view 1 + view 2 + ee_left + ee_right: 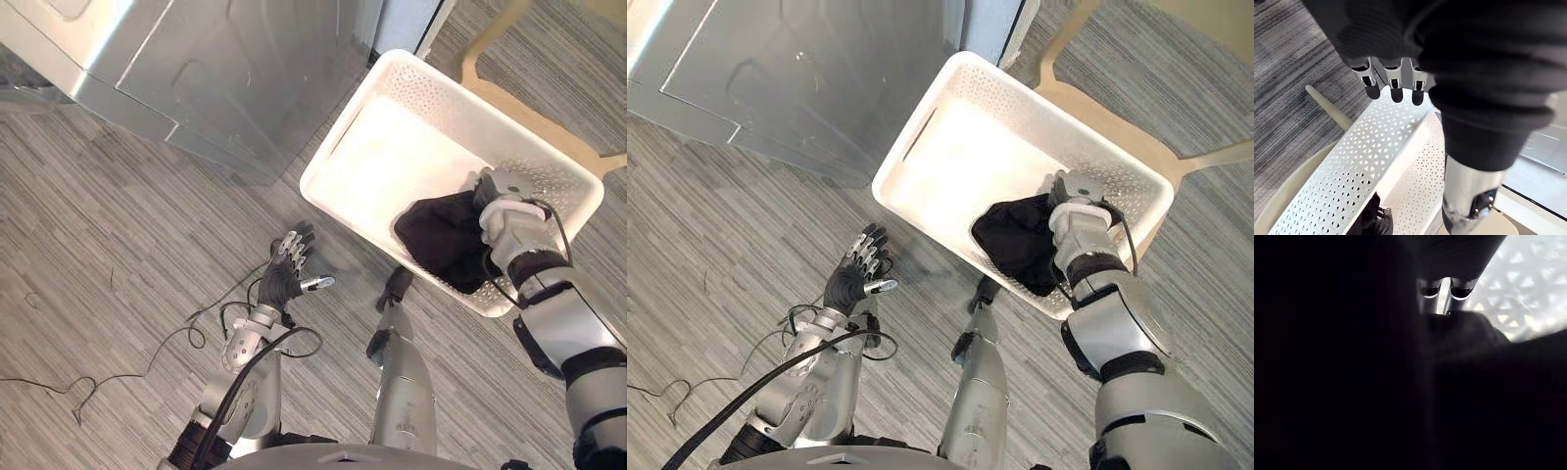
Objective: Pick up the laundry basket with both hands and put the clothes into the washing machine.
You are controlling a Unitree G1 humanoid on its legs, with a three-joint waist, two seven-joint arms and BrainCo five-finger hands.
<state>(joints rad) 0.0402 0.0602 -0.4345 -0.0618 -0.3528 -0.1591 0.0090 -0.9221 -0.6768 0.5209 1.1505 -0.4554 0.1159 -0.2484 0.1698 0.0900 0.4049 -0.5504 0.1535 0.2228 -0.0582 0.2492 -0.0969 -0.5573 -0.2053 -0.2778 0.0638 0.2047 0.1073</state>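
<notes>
fingers (292, 245) of the left hand (278, 284) are straight and spread, hovering over the grey plank floor (118, 294) near the white perforated laundry basket (441, 93) without touching it. the basket sits on a pale wooden chair (534, 119) just beside the silver-grey washing machine (196, 69). the right hand (509, 211) reaches into the basket onto a black garment (441, 240); whether its fingers pinch the cloth cannot be told.
</notes>
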